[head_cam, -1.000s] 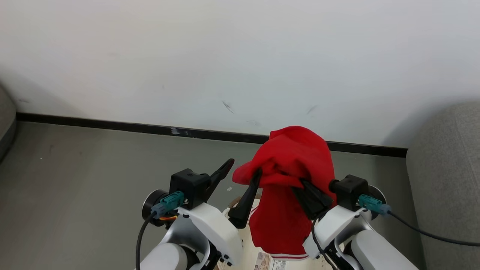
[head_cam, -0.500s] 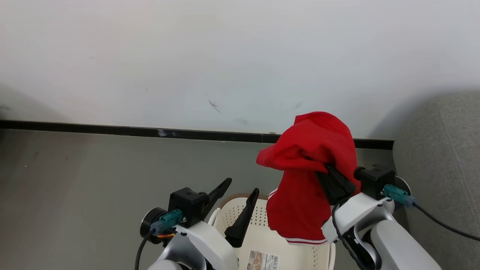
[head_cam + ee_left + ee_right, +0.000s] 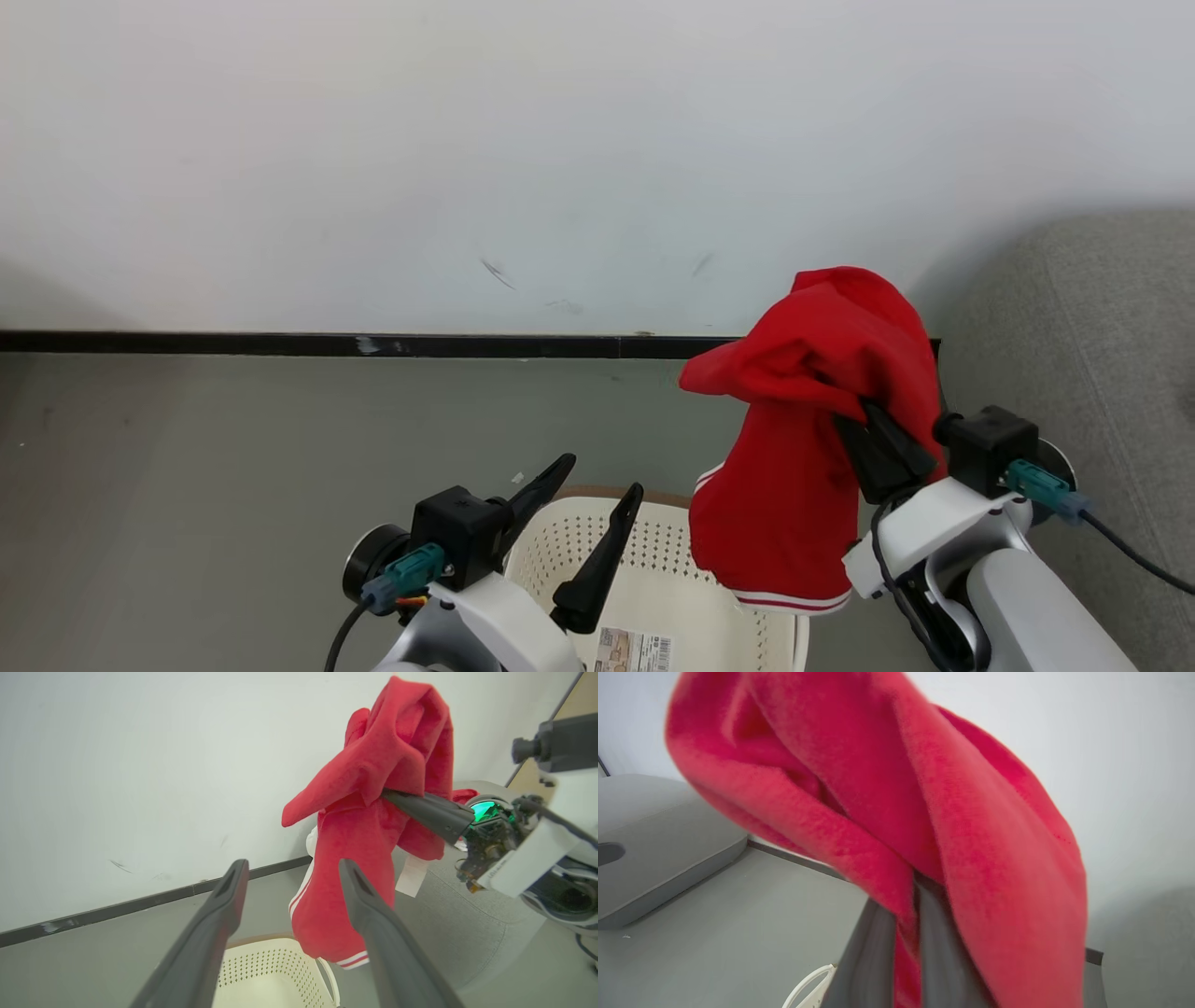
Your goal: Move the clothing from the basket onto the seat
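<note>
The clothing [image 3: 794,467] is a red garment with a white-striped hem. It hangs in the air from my right gripper [image 3: 854,415], which is shut on its bunched top, just right of the basket. From the left wrist view the clothing [image 3: 355,858] droops below the right gripper [image 3: 397,798]. Red cloth [image 3: 887,812] drapes over the right fingers [image 3: 873,956]. My left gripper [image 3: 600,476] stands open and holds nothing above the cream perforated basket [image 3: 667,555], clear of the garment. The grey seat [image 3: 1102,355] rises at the right.
A white wall with a black baseboard [image 3: 373,344] runs across behind, above grey floor [image 3: 233,448]. A paper label [image 3: 635,651] lies on the basket floor. Another grey upholstered piece [image 3: 654,858] lies low at the left of the right wrist view.
The head camera has turned right. My right gripper has carried the red garment right, away from the left fingers and toward the seat. The left gripper stays open over the basket.
</note>
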